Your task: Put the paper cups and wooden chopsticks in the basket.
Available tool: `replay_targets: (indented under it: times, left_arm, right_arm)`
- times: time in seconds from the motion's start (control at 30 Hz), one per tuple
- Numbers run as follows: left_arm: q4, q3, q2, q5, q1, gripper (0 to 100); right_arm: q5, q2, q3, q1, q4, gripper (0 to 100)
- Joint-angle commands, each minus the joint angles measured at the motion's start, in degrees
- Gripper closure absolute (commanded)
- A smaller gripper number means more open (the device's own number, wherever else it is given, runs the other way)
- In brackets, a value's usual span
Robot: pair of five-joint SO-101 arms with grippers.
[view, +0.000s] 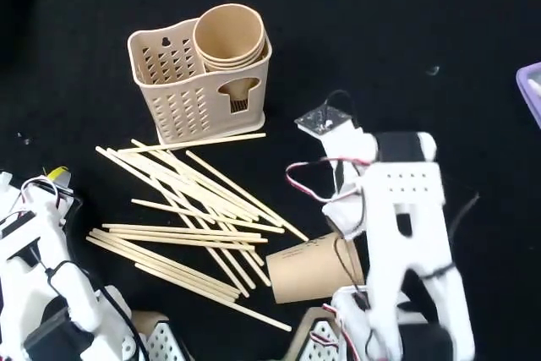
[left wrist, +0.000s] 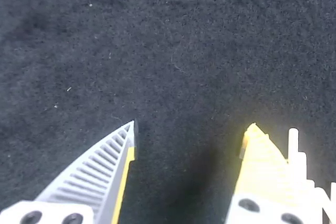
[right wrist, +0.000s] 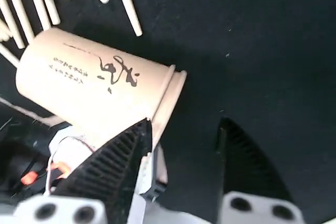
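Observation:
A beige perforated basket [view: 182,95] stands at the back of the black table, with stacked paper cups [view: 230,35] in its right compartment. Another paper cup [view: 314,270] lies on its side near the front; the same cup [right wrist: 89,82] has its rim turned toward my right gripper [right wrist: 184,129]. That gripper is open, one black finger [right wrist: 123,156] at the rim and the other beside it over bare cloth. Several wooden chopsticks [view: 190,209] lie scattered between basket and cup. My left gripper [left wrist: 191,129] hangs open over bare cloth at the front left.
The white right arm [view: 406,209] rises just right of the lying cup, its cables looping above it. The left arm [view: 34,251] sits at the front left corner. A purple object [view: 531,90] pokes in at the right edge.

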Motion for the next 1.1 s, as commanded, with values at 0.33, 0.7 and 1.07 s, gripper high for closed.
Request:
replay_targets:
  times: [0.33,0.7,1.07]
  left_arm:
    - [-1.1,-1.3,-2.3,-0.8,0.6,68]
    - [-2.7,-1.2,-1.8,-0.8,0.6,68]
    - [-2.7,-1.2,-2.0,-0.8,0.6,68]
  right_arm:
    - [6.9,23.9,-4.2,0.3,2.0,81.8]
    - [16.1,14.3,-3.0,-5.5,1.9,98.7]
    - [7.0,-0.1,0.6,-27.2,1.9,98.7]
